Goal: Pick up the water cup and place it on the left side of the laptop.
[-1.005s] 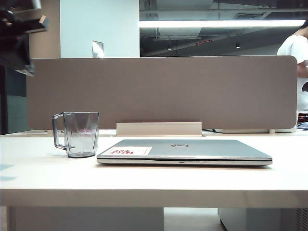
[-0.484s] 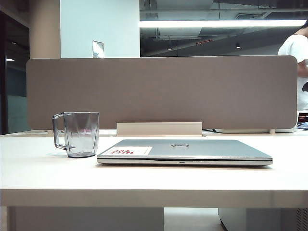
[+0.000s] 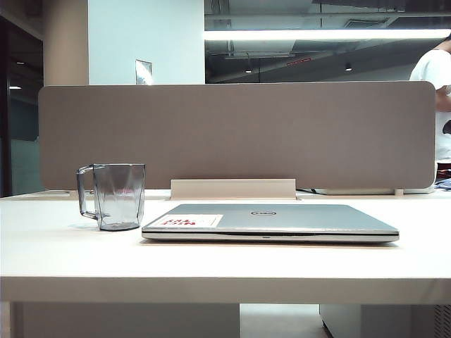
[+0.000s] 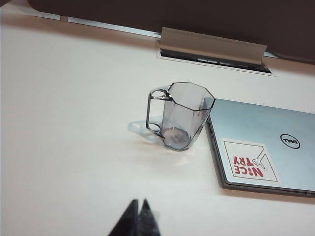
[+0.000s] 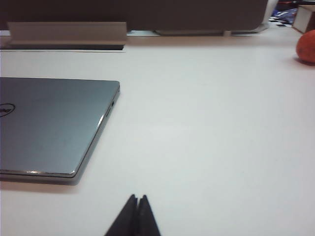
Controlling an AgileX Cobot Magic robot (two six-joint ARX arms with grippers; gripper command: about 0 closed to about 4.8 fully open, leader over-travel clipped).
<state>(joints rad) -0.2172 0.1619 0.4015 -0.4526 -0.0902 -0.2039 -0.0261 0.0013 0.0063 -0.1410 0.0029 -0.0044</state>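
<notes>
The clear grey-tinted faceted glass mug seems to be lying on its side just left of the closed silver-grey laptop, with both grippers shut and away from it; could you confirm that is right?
Not quite: the clear grey-tinted faceted glass mug stands upright on its thick base, as the exterior view shows. The rest holds: it sits just left of the closed silver-grey laptop, and the left gripper and right gripper are shut, away from it.

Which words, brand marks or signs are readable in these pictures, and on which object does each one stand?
"NiCE TRY", red letters on the white sticker on the closed laptop lid.
Oval logo on the same lid: its letters are too small to read surely.
Small sign on the far wall: too blurred to read.
Water cup: no text.
The left gripper and right gripper carry no markings.
</notes>
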